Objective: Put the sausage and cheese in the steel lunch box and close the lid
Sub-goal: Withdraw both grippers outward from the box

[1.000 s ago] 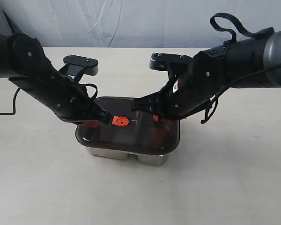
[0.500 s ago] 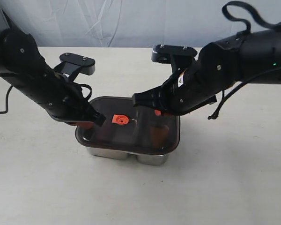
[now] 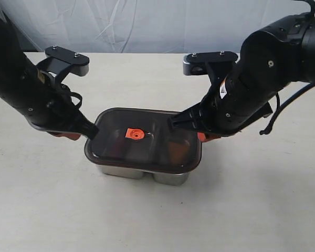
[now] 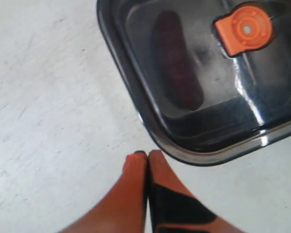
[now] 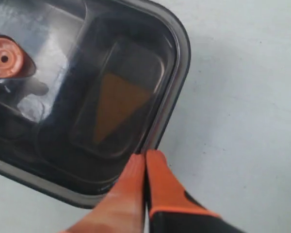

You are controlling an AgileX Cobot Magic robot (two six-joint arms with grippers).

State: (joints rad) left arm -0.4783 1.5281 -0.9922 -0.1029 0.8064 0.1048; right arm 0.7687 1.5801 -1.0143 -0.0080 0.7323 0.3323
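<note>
Lunch box (image 3: 130, 172) sits mid-table (image 3: 252, 210). Only a strip of steel shows under the lid, w/ 2 rounded bottoms on the near side in the ext. view. L arm (image 3: 26, 89) and R arm (image 3: 262, 79) lean in from either side, both above table level.

Lid (image 3: 147, 142) is dark, see-thru plastic. It lies flat on the box and covers it edge to edge.

Contents, seen thru the lid:
- Sausage (image 4: 177, 73) lies lengthwise in the compartment on the L arm's side. It's a dim red shape, clear only in the L wrist view.
- Cheese (image 5: 117, 104) is an orange wedge in the other compartment, flat on the bottom. It's sharp in the R wrist view and just a brownish patch in the ext. view.

Orange tab (image 3: 134, 134) sits on the lid, approx. centre and a bit toward the sausage side. Both wrist views catch it.

L gripper (image 4: 146, 154) has its fingers pressed together, nothing between them. Tips are over bare table just beside the lid's corner rim, not touching. R gripper (image 5: 144, 156) is likewise pinched together and empty, tips right at the lid rim by the cheese. Can't tell if it's in contact.
</note>
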